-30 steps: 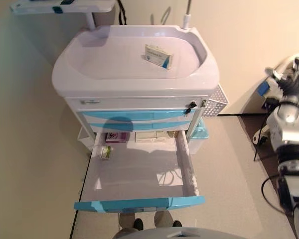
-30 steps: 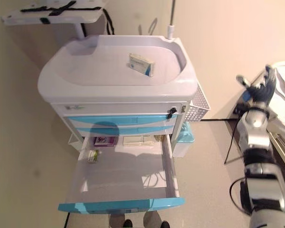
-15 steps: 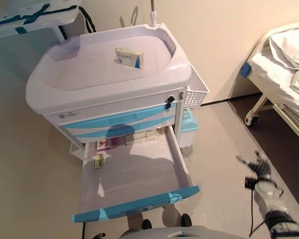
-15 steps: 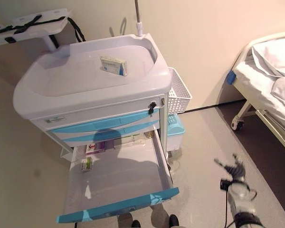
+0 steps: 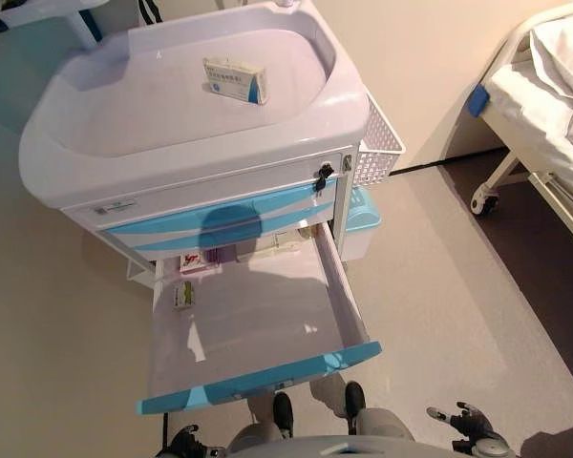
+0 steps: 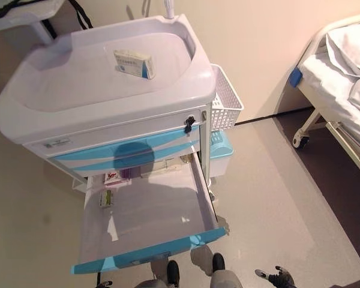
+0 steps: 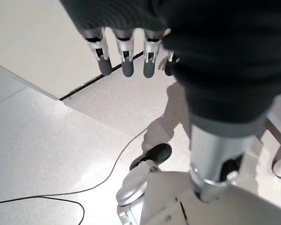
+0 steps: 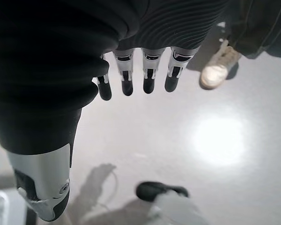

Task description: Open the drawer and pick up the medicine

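A: How far along does this look?

B: By my reading, mostly done. The cart (image 5: 57,162) stands with its bottom drawer (image 5: 258,324) pulled fully out, and 1 medicine box (image 5: 235,79) lies flat on the cart's top tray, held by nothing. If that box is the one wanted, the picking is finished; if not, the rest remains in the drawer.

A: And the hands?

B: Both hang low, well apart from the cart. The left hand (image 7: 126,51) has its fingers straight and relaxed over bare floor, with nothing between them. The right hand (image 8: 145,70) is the same: fingers apart, empty, pointing at the floor. A person's shoe (image 8: 215,70) shows past it.

A: Count things for me, largest first.

B: 1 cart with 3 blue drawer fronts, 2 closed and 1 open. 1 bed (image 5: 544,124) off to the right. 1 white wire basket (image 5: 377,153) on the cart's side, 1 blue bin (image 5: 361,224) below it. In the drawer's back I make out about 3 small packets (image 5: 199,262); a 4th may be hidden under the closed fronts, I cannot tell.
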Motion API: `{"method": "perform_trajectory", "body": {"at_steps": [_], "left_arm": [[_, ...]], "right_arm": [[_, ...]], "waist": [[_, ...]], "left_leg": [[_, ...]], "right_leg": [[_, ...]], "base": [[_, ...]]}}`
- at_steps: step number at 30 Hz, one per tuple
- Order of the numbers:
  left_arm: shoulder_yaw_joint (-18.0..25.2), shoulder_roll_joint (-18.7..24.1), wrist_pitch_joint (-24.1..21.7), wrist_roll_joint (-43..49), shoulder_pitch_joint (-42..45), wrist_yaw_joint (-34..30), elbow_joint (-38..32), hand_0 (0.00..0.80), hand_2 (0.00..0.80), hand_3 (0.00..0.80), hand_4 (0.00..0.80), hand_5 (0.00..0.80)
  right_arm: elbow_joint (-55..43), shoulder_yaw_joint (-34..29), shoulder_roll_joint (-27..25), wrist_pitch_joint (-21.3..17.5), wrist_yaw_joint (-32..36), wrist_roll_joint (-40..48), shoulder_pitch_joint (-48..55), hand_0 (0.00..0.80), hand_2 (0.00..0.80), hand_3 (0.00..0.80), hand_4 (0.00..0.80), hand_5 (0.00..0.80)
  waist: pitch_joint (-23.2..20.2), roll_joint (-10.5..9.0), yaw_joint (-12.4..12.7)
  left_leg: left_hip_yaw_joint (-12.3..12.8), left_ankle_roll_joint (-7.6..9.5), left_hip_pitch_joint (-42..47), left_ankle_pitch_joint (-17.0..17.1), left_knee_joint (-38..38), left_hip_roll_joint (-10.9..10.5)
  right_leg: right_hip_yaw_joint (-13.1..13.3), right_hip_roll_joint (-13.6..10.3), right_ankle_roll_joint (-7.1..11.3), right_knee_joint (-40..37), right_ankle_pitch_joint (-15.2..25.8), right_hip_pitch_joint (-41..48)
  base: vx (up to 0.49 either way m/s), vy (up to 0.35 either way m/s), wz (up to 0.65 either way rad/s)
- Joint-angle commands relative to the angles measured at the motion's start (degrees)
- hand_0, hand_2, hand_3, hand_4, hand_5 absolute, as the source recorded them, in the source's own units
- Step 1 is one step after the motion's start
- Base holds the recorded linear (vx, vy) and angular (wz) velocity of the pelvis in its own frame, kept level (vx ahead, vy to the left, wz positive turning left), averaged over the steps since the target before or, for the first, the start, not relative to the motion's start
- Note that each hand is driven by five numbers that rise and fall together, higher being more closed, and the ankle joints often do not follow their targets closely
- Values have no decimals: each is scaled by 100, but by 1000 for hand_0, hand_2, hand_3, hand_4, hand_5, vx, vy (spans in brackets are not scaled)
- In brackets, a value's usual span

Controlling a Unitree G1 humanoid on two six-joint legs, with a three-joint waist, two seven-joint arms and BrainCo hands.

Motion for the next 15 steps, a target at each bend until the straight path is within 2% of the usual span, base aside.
{"method": "perform_trajectory", "body": {"at_steps": [1,8,10,13,15], "left_arm": [[49,244,-94,-78,-243,157,-98,0,0,0,0,0],[-290,339,-180,-88,-467,300,-602,0,0,0,0,0],[-558,420,-217,-53,-611,328,-968,0,0,0,0,0],[-718,487,-223,-18,-675,330,-1206,0,0,0,0,0],[-937,613,-229,72,-742,306,-1610,0,0,0,0,0]], "right_arm": [[-74,264,63,-60,3,-130,-244,0,0,0,0,0],[-347,515,-9,-129,-90,-198,-454,0,0,0,0,0],[-421,605,-124,-163,-174,-218,-665,0,0,0,0,0],[-439,601,-206,-183,-222,-190,-780,0,0,0,0,0],[-486,601,-315,-201,-261,-169,-891,0,0,0,0,0]], "waist": [[56,-205,77],[385,-289,64],[588,-335,65],[634,-340,66],[684,-301,41]], "left_leg": [[-138,145,-357,91,-1,-287],[-213,168,-848,-12,486,-253],[-206,142,-1360,-151,1108,-283],[-231,131,-1672,-256,1446,-285],[-236,129,-1993,-376,1799,-278]], "right_leg": [[-190,-39,95,929,-314,-662],[-227,-47,32,1320,-408,-1092],[-222,-69,5,1536,-414,-1364],[-187,-55,-25,1715,-434,-1570],[-181,-54,-53,1967,-482,-1827]], "base": [[-68,-81,14],[-50,-52,13],[-108,-63,11],[-78,-51,14],[-55,-31,1]]}}
